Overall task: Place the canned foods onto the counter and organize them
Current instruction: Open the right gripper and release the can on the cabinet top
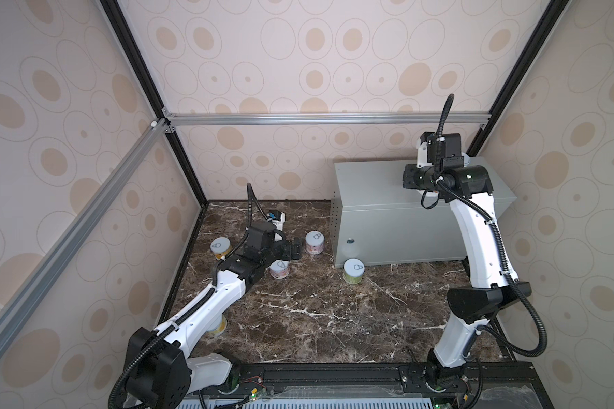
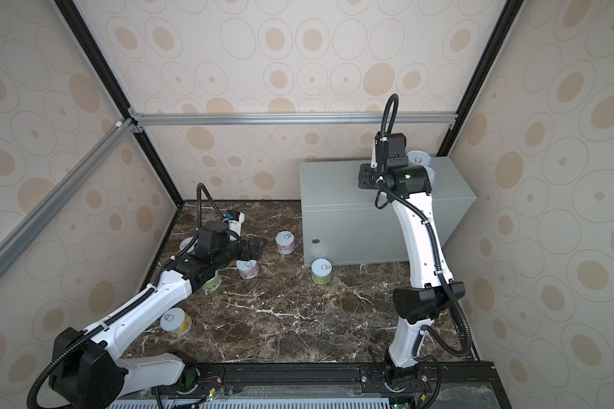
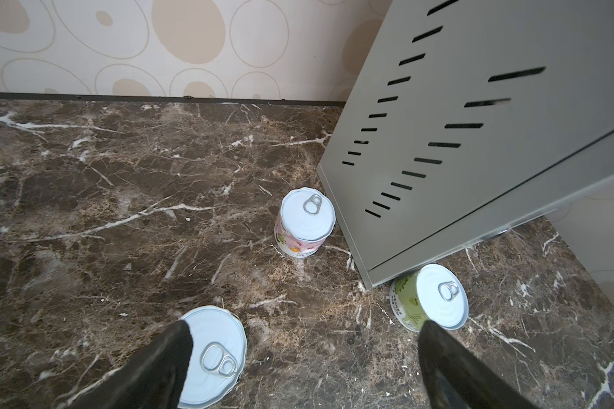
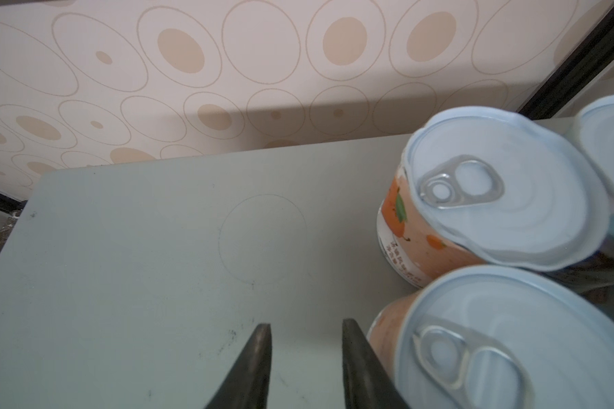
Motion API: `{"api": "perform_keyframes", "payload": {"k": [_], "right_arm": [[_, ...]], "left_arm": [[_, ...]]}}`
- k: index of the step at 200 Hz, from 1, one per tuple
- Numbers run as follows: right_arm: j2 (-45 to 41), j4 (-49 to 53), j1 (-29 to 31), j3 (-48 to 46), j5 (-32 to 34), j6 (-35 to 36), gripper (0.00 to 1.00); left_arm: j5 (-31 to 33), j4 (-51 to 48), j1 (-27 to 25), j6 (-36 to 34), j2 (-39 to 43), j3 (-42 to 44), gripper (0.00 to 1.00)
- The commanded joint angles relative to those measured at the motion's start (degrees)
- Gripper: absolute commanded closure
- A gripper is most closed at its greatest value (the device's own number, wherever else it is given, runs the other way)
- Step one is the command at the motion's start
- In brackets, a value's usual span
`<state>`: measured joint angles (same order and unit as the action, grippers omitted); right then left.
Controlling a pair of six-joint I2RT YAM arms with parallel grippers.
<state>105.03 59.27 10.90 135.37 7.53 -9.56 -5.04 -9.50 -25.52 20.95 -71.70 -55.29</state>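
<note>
Left gripper is spread wide, right gripper pressed together empty above the counter. Pink can probably gets targeted; should be centred first.

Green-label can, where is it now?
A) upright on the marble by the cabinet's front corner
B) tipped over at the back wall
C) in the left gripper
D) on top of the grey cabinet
A: the green-label can stands upright on the marble surface at the grey cabinet's near bottom corner; the left gripper is open and empty.
</note>
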Motion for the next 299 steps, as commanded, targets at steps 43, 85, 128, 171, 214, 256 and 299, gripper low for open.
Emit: {"api": "perform_keyframes", "payload": {"k": [43, 85, 128, 171, 214, 256, 299], "right_arm": [[1.0, 1.7, -2.1, -0.2, -1.2, 0.7, 0.65], [1.5, 1.6, -2.5, 0.1, -2.0, 1.1, 0.65], [1.9, 2.0, -3.2, 1.1, -2.0, 1.1, 0.65], [2.1, 1.9, -3.5, 1.1, -3.4, 1.1, 0.65], [1.5, 1.3, -3.3, 1.1, -6.7, 0.9, 0.63], [-0.2, 0.8, -0.9, 1.2, -4.8, 2.8, 0.57], [-2.5, 1.5, 2.5, 2.5, -2.4, 4.3, 0.46]], "left_arm": [[0.0, 0.2, -0.4, -0.3, -0.8, -0.4, 0.01], [0.2, 0.2, -0.4, -0.4, -0.9, -0.4, 0.01], [0.3, 0.2, -0.4, -0.5, -1.0, -0.4, 0.01], [0.2, 0.2, -0.4, -0.5, -1.1, -0.6, 0.01], [0.8, 0.0, -0.3, -0.6, -1.1, -0.6, 0.01], [0.9, 0.0, 0.3, -0.6, -1.2, -0.8, 0.01], [2.2, -0.6, 0.9, -0.9, -1.3, -1.0, 0.01]]}}
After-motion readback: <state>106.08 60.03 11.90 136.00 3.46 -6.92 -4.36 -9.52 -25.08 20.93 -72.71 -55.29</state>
